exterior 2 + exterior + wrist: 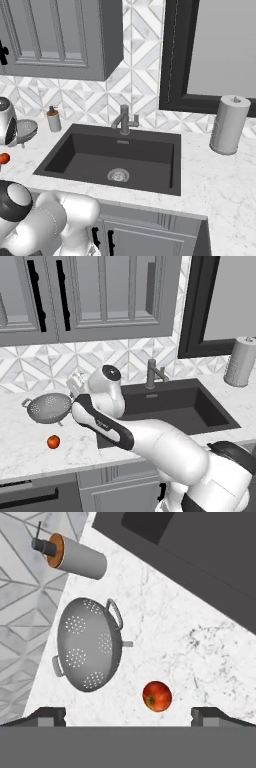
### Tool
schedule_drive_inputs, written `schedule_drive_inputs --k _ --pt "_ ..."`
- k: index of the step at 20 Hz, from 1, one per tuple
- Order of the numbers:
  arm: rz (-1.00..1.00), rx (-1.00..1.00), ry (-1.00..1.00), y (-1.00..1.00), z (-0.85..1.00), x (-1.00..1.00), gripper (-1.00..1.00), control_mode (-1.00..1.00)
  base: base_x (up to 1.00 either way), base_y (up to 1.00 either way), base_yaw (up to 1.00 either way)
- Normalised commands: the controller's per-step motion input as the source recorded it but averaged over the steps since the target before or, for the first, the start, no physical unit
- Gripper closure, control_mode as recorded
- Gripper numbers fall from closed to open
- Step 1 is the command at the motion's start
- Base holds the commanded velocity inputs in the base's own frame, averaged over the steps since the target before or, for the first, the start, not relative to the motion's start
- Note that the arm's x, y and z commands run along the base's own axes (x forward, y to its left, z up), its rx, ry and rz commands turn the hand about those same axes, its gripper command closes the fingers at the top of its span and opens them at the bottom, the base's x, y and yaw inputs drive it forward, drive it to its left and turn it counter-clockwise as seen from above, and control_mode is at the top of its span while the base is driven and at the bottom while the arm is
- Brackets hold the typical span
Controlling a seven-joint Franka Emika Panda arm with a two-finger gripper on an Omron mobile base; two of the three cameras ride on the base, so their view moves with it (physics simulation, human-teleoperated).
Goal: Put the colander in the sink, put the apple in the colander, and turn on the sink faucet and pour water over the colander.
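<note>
Hand view shows my claw (128, 714) spread wide with nothing between the two dark tips, looking down on the marble counter (200, 657) to the left of the sink. The colander (89, 643) stands on that counter, upright on its small base, with the apple (157, 696) near it but apart, and the brown-topped soap dispenser (72, 556) beyond it by the tiled wall. From the left base view the colander (48, 407) sits just beside my wrist, the apple (53, 442) nearer the counter's front edge, and the dark sink (200, 408) lies well off to the right with the sink faucet (154, 374) at its back rim. No water runs. The right base view shows the basin (90, 160) bare apart from its silver drain (118, 175), so the first step is not yet done.

I judge the colander to be thin stiff metal, light for its width, and smooth enough to slide on my pads. Its bowl is far too broad for my jaws, so the body is no place to grip. The rim or one of the two loop handles (116, 613) is where I would take hold: one pad inside the rim, one outside, close to a handle so the loop stops it slipping round. Held at one edge it will likely hang tilted, so I would carry it low and slow. The apple looks small, firm and round; it should fit between my tips but may roll if nudged off-centre.
</note>
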Motion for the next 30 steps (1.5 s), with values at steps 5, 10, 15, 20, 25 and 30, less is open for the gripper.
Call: schedule_drive_inputs --k 5,10,15,20,25,30 --pt "-0.06 0.00 0.32 0.00 -0.02 0.00 -1.00 -1.00 0.00 0.00 0.00" --pt "-0.04 -0.02 0.32 0.29 -0.10 0.26 -1.00 -1.00 0.00 0.00 0.00" --pt "0.00 -0.06 0.12 0.33 -0.22 0.33 -1.00 -1.00 0.00 0.00 0.00" --pt "0.04 -0.13 0.00 0.01 -0.23 0.00 -1.00 -1.00 0.00 0.00 0.00" --pt "0.03 -0.10 0.05 0.08 -0.15 0.02 -1.00 -1.00 0.00 0.00 0.00" --pt "0.00 -0.01 0.05 0.20 -0.33 0.22 -1.00 -1.00 0.00 0.00 0.00"
